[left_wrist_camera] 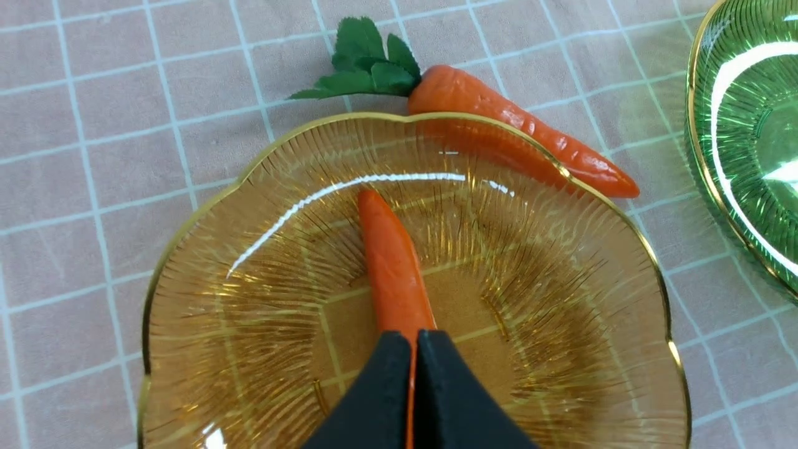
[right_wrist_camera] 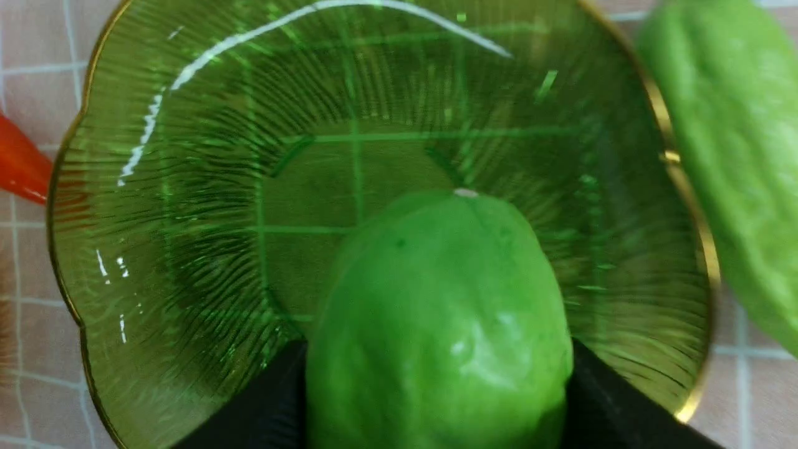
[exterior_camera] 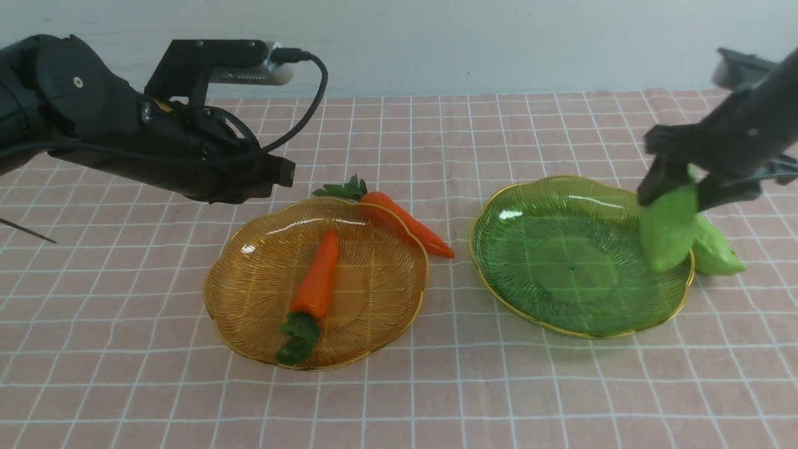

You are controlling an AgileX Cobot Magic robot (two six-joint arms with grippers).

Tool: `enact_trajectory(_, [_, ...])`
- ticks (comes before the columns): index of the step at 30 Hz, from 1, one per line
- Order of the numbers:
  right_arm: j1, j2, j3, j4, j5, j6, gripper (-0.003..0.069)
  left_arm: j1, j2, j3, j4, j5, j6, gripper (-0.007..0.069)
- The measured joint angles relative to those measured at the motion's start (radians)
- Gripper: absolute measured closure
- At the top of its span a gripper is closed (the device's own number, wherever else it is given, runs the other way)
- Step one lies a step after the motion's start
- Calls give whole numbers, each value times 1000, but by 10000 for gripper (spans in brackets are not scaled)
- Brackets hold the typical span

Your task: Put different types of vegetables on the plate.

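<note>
Front: one carrot in amber plate, other carrot behind it; second gourd right of amber plate, beyond green plate. Left wrist: left fingers together, empty. Right wrist: right fingers clamped on first gourd, over green plate; seemingly half done once it's placed.

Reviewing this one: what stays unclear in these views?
- Right gripper, front view: blurred, its fingers indistinct.
- Second gourd, front view: partly hidden behind the held gourd; the right wrist view's edge cuts it off.
- Carrot in the amber plate, left wrist view: leafy end hidden by the left gripper.
- Green plate, left wrist view: mostly cut off by the edge.
</note>
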Motion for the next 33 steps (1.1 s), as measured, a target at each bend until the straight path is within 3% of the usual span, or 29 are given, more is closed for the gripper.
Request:
enact_trajectory(3, [59, 67, -33, -2, -13, -29, 238, 0, 1, 0, 9, 9, 0, 628])
enact_trajectory(6, [95, 114, -67, -31, -5, -38, 192, 0, 1, 0, 29, 43, 0, 628])
enact_trajectory(11, [129, 141, -142, -137, 54, -45, 15, 0, 1, 0, 65, 91, 0, 628])
enact_trajectory(13, [129, 141, -169, -215, 66, -48, -4, 0, 1, 0, 67, 99, 0, 628])
enact_trajectory(16, [90, 141, -203, -396, 89, -13, 21, 0, 1, 0, 72, 144, 0, 628])
enact_trajectory(18, [33, 141, -212, -442, 86, -9, 69, 0, 1, 0, 76, 174, 0, 628])
enact_trajectory(24, [-59, 172, -218, -366, 24, -6, 151, 0, 1, 0, 79, 208, 0, 628])
enact_trajectory(33, [-70, 266, -218, -276, -46, -10, 164, 0, 1, 0, 82, 226, 0, 628])
